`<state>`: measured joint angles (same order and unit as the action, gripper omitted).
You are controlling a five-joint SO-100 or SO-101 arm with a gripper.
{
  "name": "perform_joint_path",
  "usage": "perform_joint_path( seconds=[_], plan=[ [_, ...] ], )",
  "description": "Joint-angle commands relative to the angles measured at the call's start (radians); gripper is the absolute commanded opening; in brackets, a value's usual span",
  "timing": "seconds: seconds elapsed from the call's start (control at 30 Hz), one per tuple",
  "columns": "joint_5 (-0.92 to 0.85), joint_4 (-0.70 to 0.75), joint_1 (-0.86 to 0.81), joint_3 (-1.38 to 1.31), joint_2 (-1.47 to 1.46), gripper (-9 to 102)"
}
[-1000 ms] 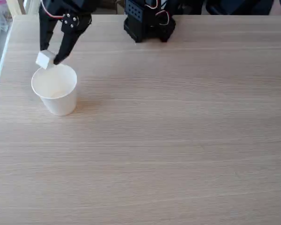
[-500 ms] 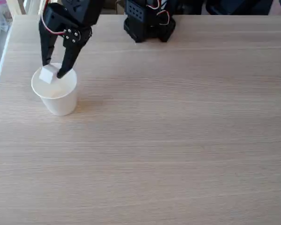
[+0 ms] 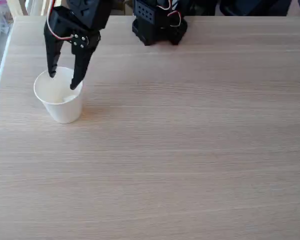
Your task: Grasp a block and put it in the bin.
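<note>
Fixed view, left side: paper cup (image 3: 58, 102) upright on the wooden bench (image 3: 190, 150). Gripper (image 3: 63, 81) hangs directly over its mouth, jaws spread, holding nothing. Block not clearly visible; likely inside the cup. Arm base (image 3: 157, 22) at the far edge.

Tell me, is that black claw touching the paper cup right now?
Cannot tell. In the fixed view the open gripper hangs at the cup mouth, its fingertips overlapping the rim, so no gap or contact shows plainly.

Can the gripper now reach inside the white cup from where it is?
Probably yes: the gripper hangs open right over the cup, whose mouth is uncovered, and nothing stands between them on the table.
</note>
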<state>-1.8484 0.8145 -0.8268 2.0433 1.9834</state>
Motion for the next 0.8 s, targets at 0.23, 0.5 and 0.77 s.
perform_joint_path(
  seconds=[0.23, 0.5, 0.77],
  plan=[
    [0.021, -0.021, 0.095, 0.063, 0.16, 6],
    [0.12, -0.017, 0.368, 0.288, 0.503, 0],
    [0.152, 0.117, 0.729, 0.607, 0.899, 0]
  ],
)
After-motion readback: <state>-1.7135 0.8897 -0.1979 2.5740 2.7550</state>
